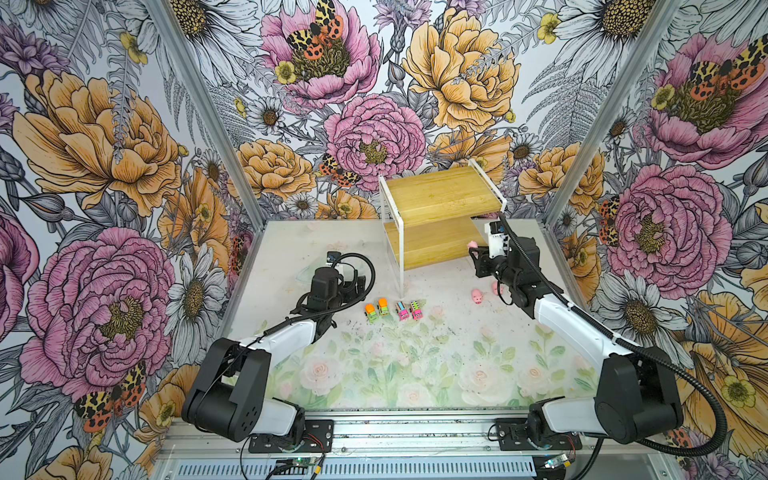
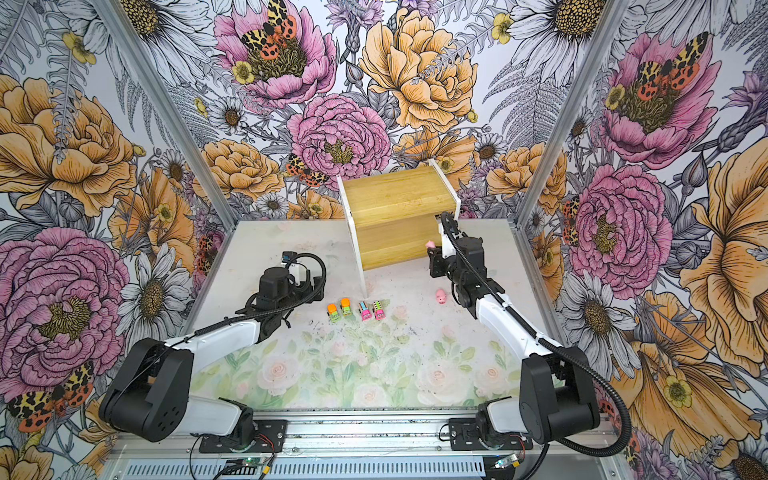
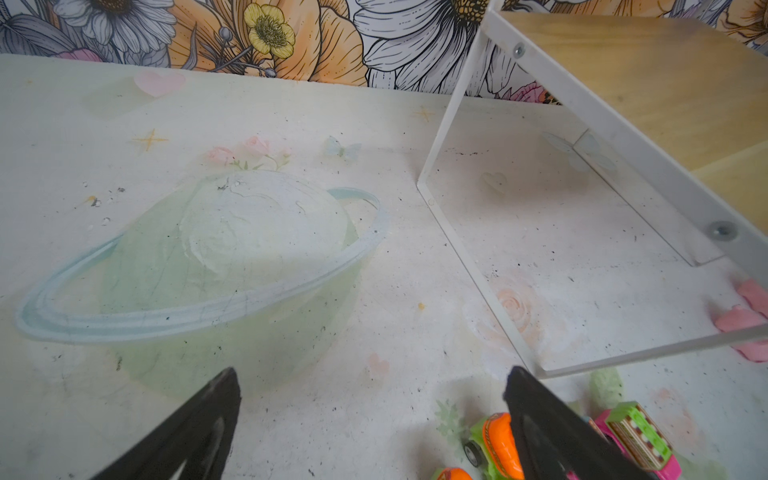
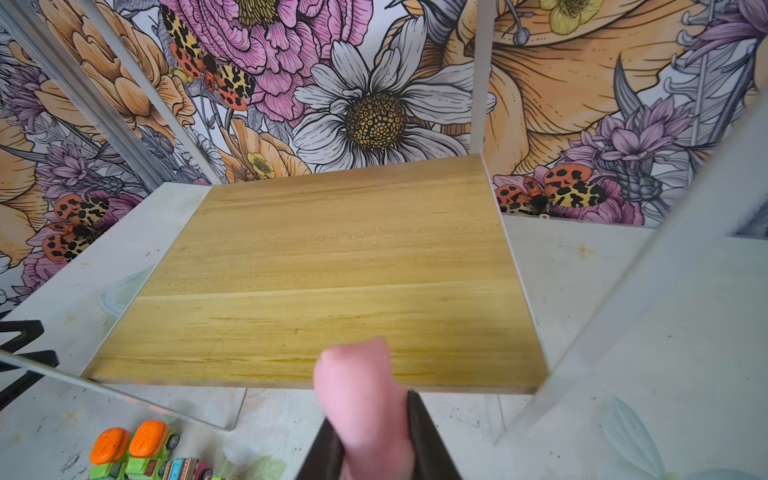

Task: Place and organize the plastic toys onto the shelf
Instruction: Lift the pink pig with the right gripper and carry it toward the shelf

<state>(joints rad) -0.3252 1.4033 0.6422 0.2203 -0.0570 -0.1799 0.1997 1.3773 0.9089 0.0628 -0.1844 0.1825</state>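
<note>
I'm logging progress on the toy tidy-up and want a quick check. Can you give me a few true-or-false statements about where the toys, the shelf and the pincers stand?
1. The right pincer is shut on a tiny pink plastic pig. True.
2. The two-tier shelf of light wooden boards in a white frame already carries trucks. False: no toy rests on either board.
3. The two green trucks with orange tops and two pink trucks with multicoloured tops stand in one row on the pastel flower-printed table. True.
4. The left pincer grips a green truck. False: it is open and holds nothing.
5. A second pink pig lies on the table near the right arm. True.
</note>
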